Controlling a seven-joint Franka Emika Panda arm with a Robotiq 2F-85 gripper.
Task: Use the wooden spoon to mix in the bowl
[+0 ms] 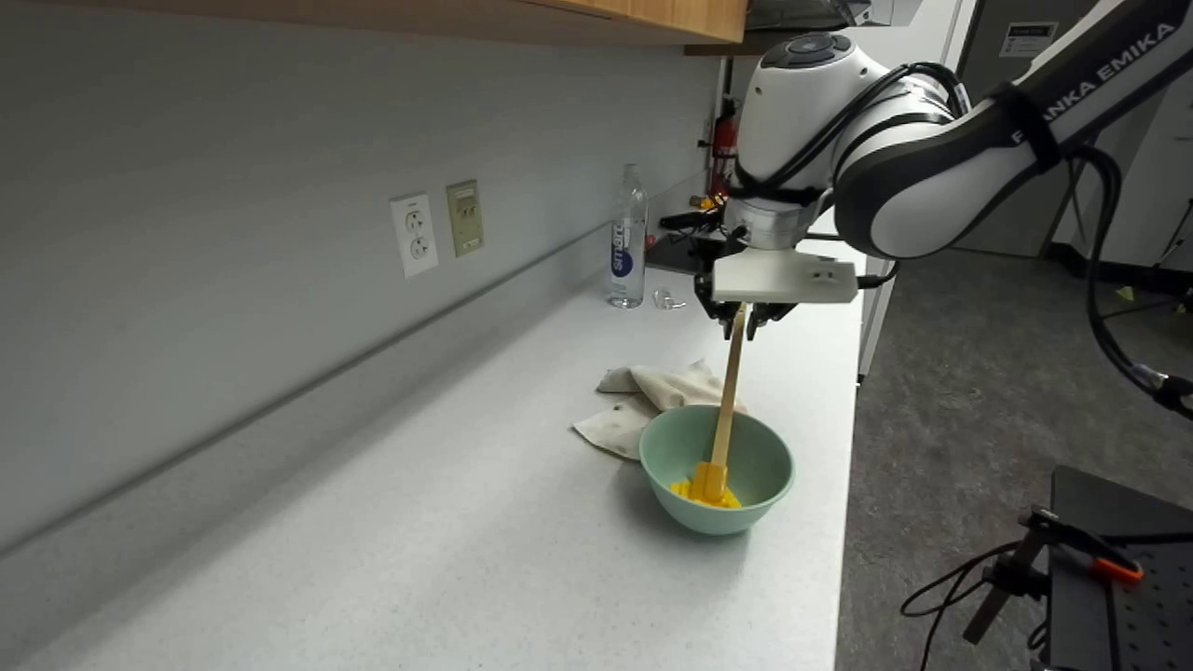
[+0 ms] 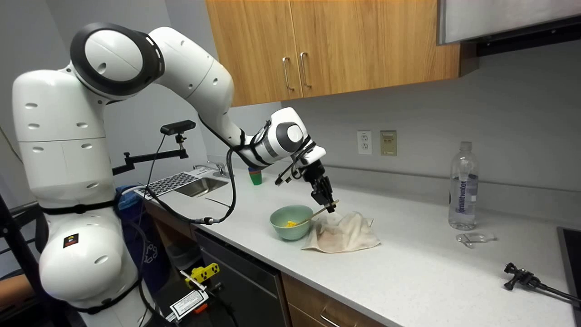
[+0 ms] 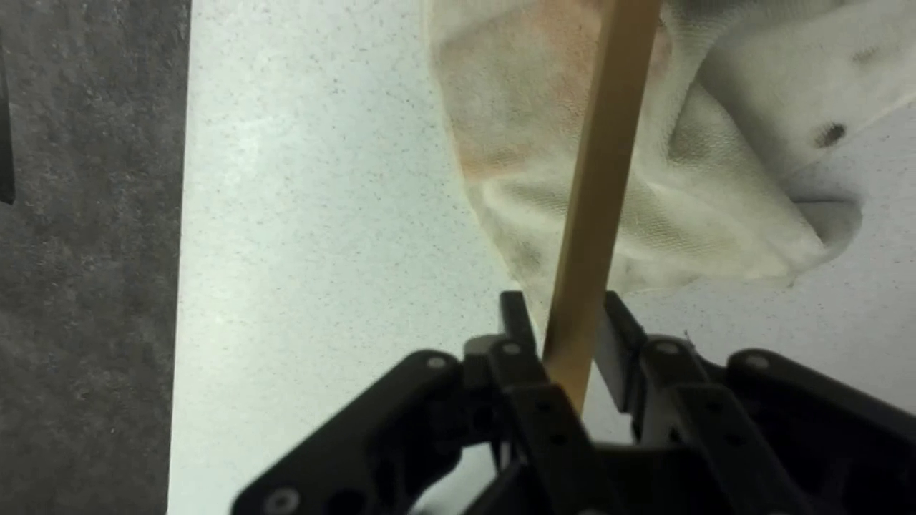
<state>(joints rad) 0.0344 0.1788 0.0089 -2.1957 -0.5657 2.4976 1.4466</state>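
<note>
A green bowl (image 1: 713,524) stands on the white counter and also shows in an exterior view (image 2: 290,234); it is out of the wrist view. Small yellow pieces (image 2: 290,224) lie in it. The wooden spoon (image 1: 726,401) leans in the bowl, its flat yellowish head down among the pieces and its handle slanting up over the rim. My gripper (image 1: 739,331) is above and behind the bowl, around the upper handle. In the wrist view the jaws (image 3: 562,304) stand partly open, with the handle (image 3: 601,164) between the fingers and gaps visible beside it.
A crumpled beige cloth (image 2: 345,236) lies beside the bowl, under the handle. A water bottle (image 2: 464,195) and a small clear object (image 2: 474,238) stand farther along the counter. The counter's front edge (image 3: 181,214) is near. A wooden cabinet (image 2: 363,45) hangs above.
</note>
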